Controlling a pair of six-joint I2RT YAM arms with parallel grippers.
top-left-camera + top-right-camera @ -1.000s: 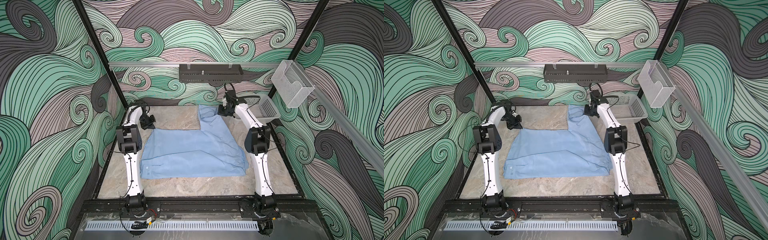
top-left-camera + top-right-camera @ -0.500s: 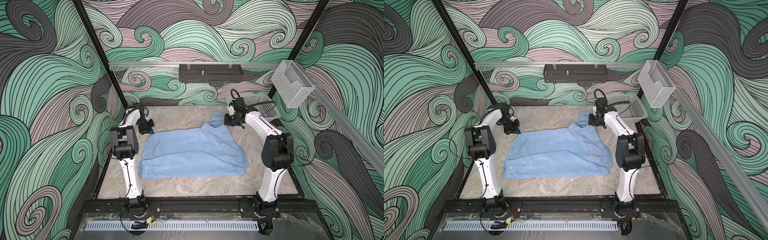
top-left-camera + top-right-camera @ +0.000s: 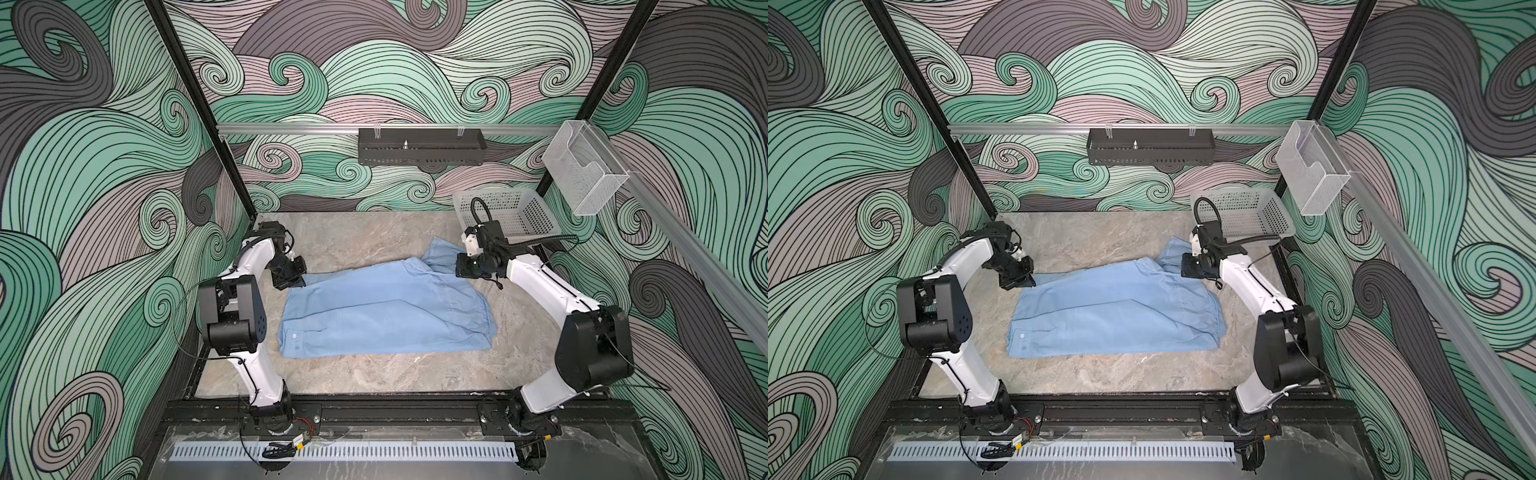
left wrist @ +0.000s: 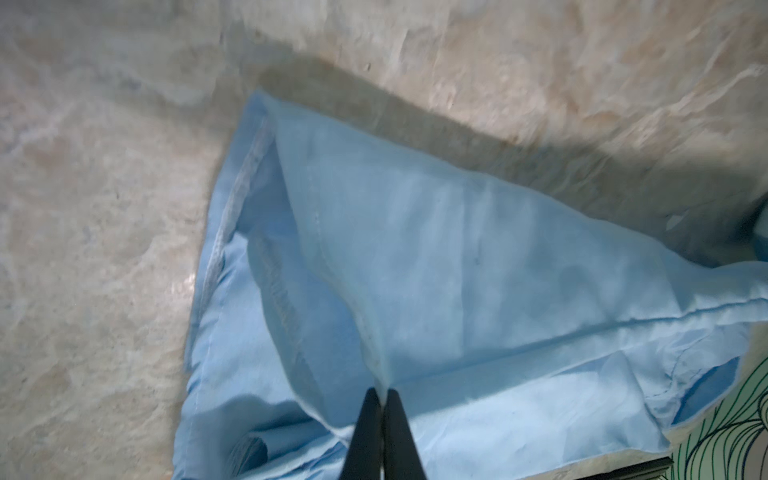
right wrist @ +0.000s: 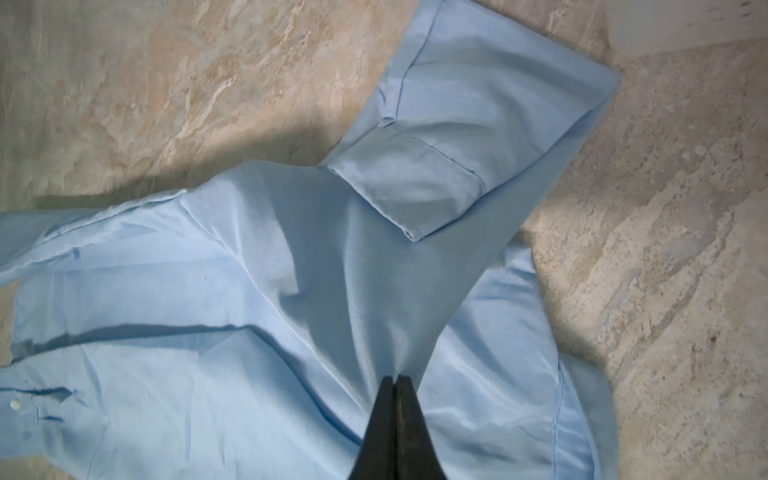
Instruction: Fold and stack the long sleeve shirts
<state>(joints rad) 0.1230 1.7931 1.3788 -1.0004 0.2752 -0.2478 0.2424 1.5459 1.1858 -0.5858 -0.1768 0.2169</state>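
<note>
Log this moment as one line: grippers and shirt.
left gripper: shut on light blue shirt, far-left edge | right gripper: shut on shirt, far-right edge | shirt: near half flat on table

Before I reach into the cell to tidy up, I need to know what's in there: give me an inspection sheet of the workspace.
Surface: marble-look tabletop, shirt across its middle.
Job's things: one light blue button-up shirt, partly folded, cuffed sleeve sticking out far right.
Clutter: perforated plastic basket at the far right corner.
Grippers: left gripper and right gripper both shut on the shirt's far edge.
Cables: black cable trailing off the right wrist.
Surroundings: black perforated tray, clear wall bin, wave-patterned walls.
</note>
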